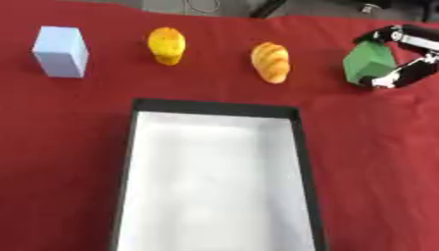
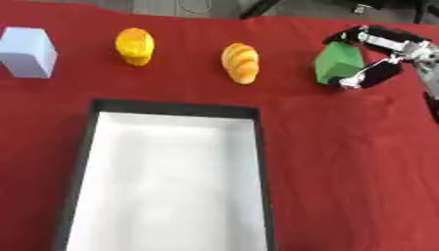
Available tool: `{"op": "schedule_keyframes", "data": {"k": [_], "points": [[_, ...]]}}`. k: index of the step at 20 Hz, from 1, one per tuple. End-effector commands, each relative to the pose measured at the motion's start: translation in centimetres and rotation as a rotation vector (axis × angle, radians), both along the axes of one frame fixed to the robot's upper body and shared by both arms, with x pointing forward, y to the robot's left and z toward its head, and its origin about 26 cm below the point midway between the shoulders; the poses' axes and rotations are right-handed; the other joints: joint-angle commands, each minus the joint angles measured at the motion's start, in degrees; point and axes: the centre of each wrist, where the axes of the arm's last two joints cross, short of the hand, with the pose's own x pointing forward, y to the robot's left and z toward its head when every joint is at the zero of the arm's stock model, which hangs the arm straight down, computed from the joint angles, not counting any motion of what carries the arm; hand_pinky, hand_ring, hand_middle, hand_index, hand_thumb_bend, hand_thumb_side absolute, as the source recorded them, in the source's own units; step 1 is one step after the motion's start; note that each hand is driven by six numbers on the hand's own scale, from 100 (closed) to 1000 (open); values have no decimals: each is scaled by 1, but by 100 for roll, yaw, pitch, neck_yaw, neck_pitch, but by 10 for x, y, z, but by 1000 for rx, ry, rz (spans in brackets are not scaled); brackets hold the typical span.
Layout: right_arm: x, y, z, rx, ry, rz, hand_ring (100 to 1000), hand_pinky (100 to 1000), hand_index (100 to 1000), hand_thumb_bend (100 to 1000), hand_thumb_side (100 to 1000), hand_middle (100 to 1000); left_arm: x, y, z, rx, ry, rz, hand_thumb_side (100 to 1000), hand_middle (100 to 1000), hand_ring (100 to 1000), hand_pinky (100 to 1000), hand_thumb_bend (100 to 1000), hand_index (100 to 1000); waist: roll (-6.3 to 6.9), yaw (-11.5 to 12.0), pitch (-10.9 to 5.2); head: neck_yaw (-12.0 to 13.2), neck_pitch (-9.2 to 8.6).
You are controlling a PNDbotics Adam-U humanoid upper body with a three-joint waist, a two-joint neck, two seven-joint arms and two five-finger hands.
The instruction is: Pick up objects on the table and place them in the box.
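Through the left eye view I am seeing the box (image 1: 129, 162) sitting empty, its white floor bare, so nothing is placed yet; four things are waiting in a row on the red cloth (image 1: 377, 162) beyond it: a pale blue block (image 1: 61, 51), a yellow-orange lumpy piece (image 1: 166, 45), a croissant (image 1: 271, 62) and a green block (image 1: 369, 62); my right hand (image 1: 403, 54) is curling round the green block, fingers above it and thumb below.

Through the right eye view I am reading the same grasp more plainly; the fingers (image 2: 377, 35) are hooking over the block's far side, which is resting on the cloth, well apart from the box; I judge the first pick is only beginning; my left hand is showing nowhere.
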Motion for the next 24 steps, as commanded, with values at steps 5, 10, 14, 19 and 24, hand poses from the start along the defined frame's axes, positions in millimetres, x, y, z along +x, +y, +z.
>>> {"op": "schedule_keyframes", "data": {"k": [5, 10, 14, 19, 24], "points": [[-8, -7, 18, -80, -93, 28, 549, 818, 638, 451, 349, 453, -3, 2, 9, 28, -20, 3, 785, 727, 779, 816, 100, 795, -43, 3, -36, -7, -88], [-5, -5, 18, -34, -173, 1, 483, 798, 556, 449, 346, 395, -3, 2, 8, 28, -13, 8, 785, 724, 779, 816, 100, 789, -44, -3, -63, -7, -50], [-4, 0, 19, 14, -225, 4, 479, 796, 555, 447, 316, 393, -3, 3, 6, 29, -2, 11, 784, 723, 778, 816, 100, 788, -55, -18, -130, 2, 58], [-1, 15, 37, 35, -282, 67, 476, 795, 553, 448, 302, 390, -5, 6, 2, 32, 17, 17, 780, 722, 778, 817, 100, 787, -66, -97, -307, -5, 270], [5, 49, 67, 49, -333, 170, 473, 793, 557, 449, 316, 394, -8, 14, -5, 29, 47, 39, 770, 723, 778, 817, 100, 788, -60, -276, -581, 75, 513]]}}
